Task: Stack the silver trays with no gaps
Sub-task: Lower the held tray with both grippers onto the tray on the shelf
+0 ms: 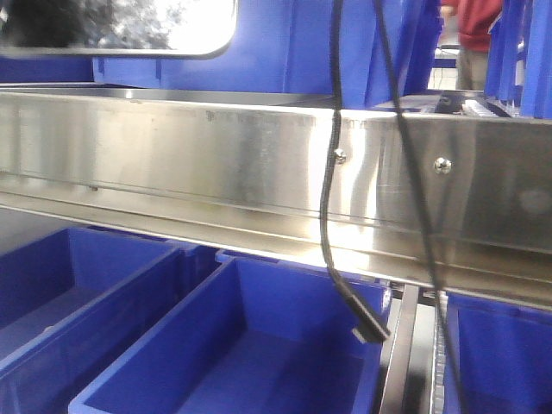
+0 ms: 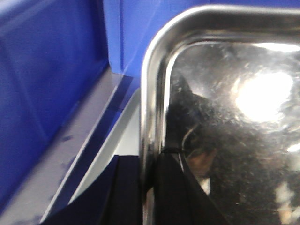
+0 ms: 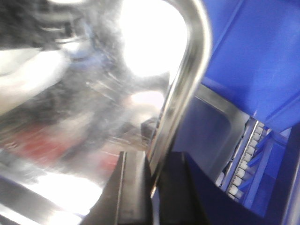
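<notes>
- Blue bins line the space below the steel rail.
- Above the rail, left gripper and right gripper each clamp the rim of one silver tray.
- Stacking seems undone; no second tray shows.

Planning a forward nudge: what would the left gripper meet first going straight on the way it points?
The left gripper is clamped on the tray rim, so the tray leads; beyond its rounded corner the blue bin wall looks like first contact, though depth is unclear.
</notes>
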